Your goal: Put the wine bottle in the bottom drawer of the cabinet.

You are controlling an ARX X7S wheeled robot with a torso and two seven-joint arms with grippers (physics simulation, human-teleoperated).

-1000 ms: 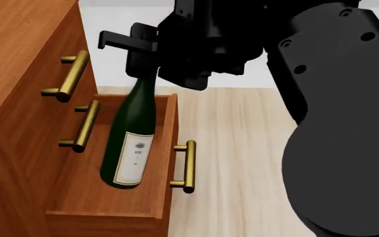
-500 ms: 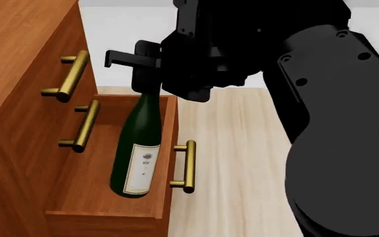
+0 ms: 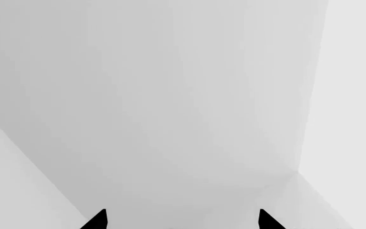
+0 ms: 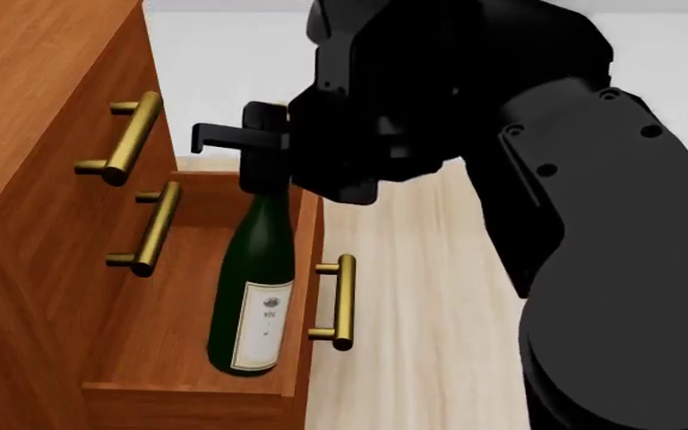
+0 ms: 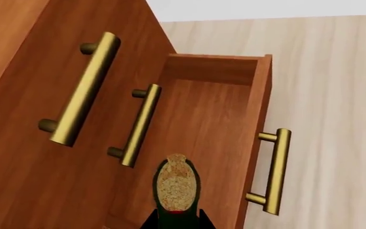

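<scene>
The dark green wine bottle point(image 4: 254, 296) with its white label hangs upright inside the pulled-out bottom drawer point(image 4: 159, 358) of the reddish-brown cabinet point(image 4: 33, 107), close to the drawer's front board. My right gripper point(image 4: 261, 152) is shut on the bottle's neck from above. In the right wrist view the tan cork point(image 5: 175, 182) shows between the gripper's point(image 5: 177, 222) black fingers, above the open drawer point(image 5: 202, 119). The left wrist view shows only pale grey surfaces and the two black fingertips of my left gripper point(image 3: 181, 220), set wide apart and empty.
The two upper drawers are shut, their brass bar handles point(image 4: 129, 134) sticking out over the open drawer. The bottom drawer's own brass handle point(image 4: 338, 300) juts toward the pale wood floor point(image 4: 428, 260). My right arm's dark bulk point(image 4: 607, 269) fills the right of the head view.
My right gripper has carried the bottle lower and toward the drawer's front board; the bottle now hangs more upright and deeper in the drawer. The right arm has shifted downward.
</scene>
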